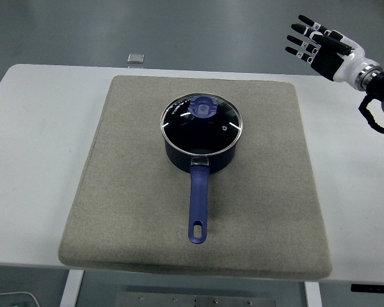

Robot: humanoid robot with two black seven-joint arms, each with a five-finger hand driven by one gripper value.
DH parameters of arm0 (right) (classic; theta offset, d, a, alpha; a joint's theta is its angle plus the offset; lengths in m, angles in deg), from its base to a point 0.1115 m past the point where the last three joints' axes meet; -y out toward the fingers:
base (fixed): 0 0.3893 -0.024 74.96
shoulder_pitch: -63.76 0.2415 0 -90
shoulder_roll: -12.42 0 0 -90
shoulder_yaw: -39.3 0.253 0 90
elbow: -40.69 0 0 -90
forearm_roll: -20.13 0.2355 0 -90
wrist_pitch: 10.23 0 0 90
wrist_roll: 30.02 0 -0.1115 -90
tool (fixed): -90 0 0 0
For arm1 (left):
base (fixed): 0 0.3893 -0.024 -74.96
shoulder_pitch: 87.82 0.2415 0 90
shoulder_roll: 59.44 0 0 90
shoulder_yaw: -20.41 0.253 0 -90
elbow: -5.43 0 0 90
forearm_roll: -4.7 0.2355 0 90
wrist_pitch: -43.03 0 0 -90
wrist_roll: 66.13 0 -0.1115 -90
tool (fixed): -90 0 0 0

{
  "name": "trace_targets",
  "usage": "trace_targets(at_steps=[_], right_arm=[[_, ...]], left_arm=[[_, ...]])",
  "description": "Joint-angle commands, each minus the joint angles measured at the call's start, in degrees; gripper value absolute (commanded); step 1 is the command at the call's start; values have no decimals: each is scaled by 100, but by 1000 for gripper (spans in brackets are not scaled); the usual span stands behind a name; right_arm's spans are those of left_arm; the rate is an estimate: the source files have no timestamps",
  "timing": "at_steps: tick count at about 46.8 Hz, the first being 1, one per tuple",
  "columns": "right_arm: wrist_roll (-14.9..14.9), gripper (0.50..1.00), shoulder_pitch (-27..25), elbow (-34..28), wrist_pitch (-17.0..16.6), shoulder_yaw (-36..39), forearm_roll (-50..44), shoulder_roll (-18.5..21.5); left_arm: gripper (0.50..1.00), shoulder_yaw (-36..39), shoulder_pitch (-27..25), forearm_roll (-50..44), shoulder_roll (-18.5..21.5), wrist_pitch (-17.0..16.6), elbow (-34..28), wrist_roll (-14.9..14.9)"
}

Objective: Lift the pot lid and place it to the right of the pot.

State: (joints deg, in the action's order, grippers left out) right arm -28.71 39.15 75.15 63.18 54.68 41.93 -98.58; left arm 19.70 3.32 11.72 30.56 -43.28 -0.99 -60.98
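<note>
One right hand [317, 43] hovers fingers spread, empty, past the mat's [115, 211] far-right corner; lid [201, 119] sits on pot [201, 157].

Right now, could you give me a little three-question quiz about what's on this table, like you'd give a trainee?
1. True or false: the glass lid sits on the pot.
2. Which way does the pot's blue handle point? A) toward the table's near edge B) toward the far edge C) to the right
3. Fill in: the pot stands on a grey ____.

Key:
1. True
2. A
3. mat. Bonus: the right hand hovers open at the far right, holding nothing.
</note>
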Motion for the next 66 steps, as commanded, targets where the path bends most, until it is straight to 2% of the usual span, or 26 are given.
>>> trace_targets(at_steps=[1,32,41,55,66], right_arm=[[0,903,0,0,7,1,0,0],[44,903,9,9,-2,-8,-53,0],[53,901,26,18,-257,-34,-88,-35],[264,901,193,44,-284,-34,-1072,-9],[273,901,492,246,-275,-113,-1986,105]], left_arm=[[1000,1,0,1,0,0,0,-5],[1000,1,0,1,0,-17,61,-14],[1000,-8,0,1,0,-17,61,-14],[1000,1,0,1,0,-17,61,-14],[1000,1,0,1,0,-17,61,-14]])
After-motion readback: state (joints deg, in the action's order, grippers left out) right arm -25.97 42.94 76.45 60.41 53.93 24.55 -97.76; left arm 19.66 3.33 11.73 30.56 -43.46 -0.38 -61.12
